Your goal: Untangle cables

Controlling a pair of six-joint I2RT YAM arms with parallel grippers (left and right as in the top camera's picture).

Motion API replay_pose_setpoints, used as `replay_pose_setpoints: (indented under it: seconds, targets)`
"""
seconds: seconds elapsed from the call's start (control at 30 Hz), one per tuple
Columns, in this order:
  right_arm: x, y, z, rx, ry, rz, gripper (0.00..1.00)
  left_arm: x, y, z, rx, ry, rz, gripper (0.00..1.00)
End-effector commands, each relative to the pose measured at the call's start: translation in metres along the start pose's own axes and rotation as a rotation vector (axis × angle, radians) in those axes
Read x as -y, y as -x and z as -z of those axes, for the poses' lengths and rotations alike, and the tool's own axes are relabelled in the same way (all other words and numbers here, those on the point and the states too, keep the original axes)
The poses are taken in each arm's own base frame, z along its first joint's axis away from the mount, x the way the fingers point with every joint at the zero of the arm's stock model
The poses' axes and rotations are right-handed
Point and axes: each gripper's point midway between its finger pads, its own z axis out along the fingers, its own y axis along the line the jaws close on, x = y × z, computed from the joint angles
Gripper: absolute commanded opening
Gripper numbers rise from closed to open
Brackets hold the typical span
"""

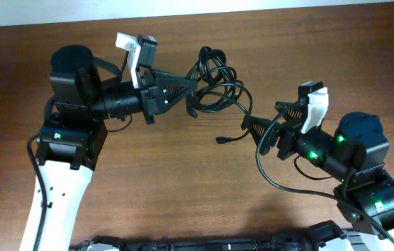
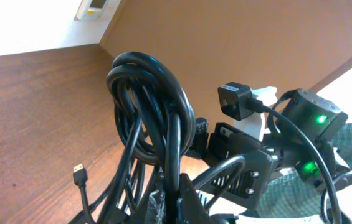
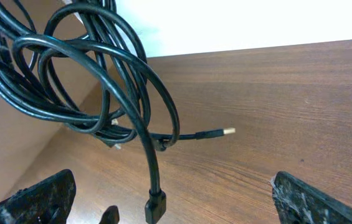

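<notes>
Left gripper (image 1: pixel 191 94) was clenched on the cables (image 1: pixel 214 73), the knot bunched right at its fingertips and rising off them in tight black loops. Right gripper (image 1: pixel 254 132) stood spread wide, with nothing between its fingers (image 3: pixel 42 196). The bundle hung above and ahead of them. One loose tail hung into the gap, its plug (image 3: pixel 156 208) dangling low between the two pads. Another tail reached out ahead of the right fingers over the table (image 3: pixel 288 93), with a gold-tipped connector (image 3: pixel 227 132) at its end. These cords looked light, limp and smooth-jacketed, so they'd likely sag, slide and spring into coils rather than hold a shape. Best bite, I'd judge, was the free tail just behind its plug, where the moulded body gives a stop against slipping, and not the crowded knot itself.
</notes>
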Motion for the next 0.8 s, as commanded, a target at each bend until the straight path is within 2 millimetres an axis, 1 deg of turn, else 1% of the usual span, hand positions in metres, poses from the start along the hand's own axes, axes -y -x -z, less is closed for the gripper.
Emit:
replay_pose_setpoints:
  seconds: [0.0, 0.07, 0.1, 0.17, 0.2, 0.27, 0.4, 0.53, 0.63, 0.77]
  targets:
    - [0.003, 0.007, 0.004, 0.029, -0.035, 0.022, 0.99, 0.002, 0.009, 0.004, 0.038, 0.046, 0.007, 0.00]
    - [0.012, 0.005, 0.004, 0.029, -0.086, 0.014, 0.99, -0.014, 0.014, 0.006, 0.072, 0.137, 0.022, 0.00]
    - [0.020, 0.004, 0.005, 0.027, -0.131, -0.003, 0.99, -0.025, 0.016, 0.008, 0.093, 0.198, 0.051, 0.00]
    - [0.031, -0.001, 0.007, 0.015, -0.188, -0.018, 0.99, -0.043, 0.018, 0.013, 0.128, 0.299, 0.113, 0.00]
    - [0.034, -0.003, 0.007, 0.008, -0.206, -0.022, 0.99, -0.049, 0.018, 0.015, 0.138, 0.331, 0.128, 0.00]
    - [0.034, -0.006, 0.007, -0.003, -0.206, -0.025, 0.99, -0.050, 0.018, 0.015, 0.142, 0.336, 0.130, 0.00]
    - [0.026, -0.003, 0.006, 0.003, -0.160, -0.018, 0.99, -0.047, 0.017, 0.013, 0.142, 0.319, 0.171, 0.00]
    - [0.011, 0.001, 0.003, 0.009, -0.073, -0.006, 0.99, -0.031, 0.014, -0.001, 0.117, 0.263, 0.147, 0.00]
    - [0.012, 0.002, -0.003, 0.004, -0.070, -0.008, 0.99, -0.015, 0.013, -0.015, 0.103, 0.212, 0.111, 0.00]
    - [0.020, 0.001, -0.017, -0.019, -0.078, -0.017, 0.99, 0.006, 0.007, -0.031, 0.078, 0.146, 0.082, 0.00]
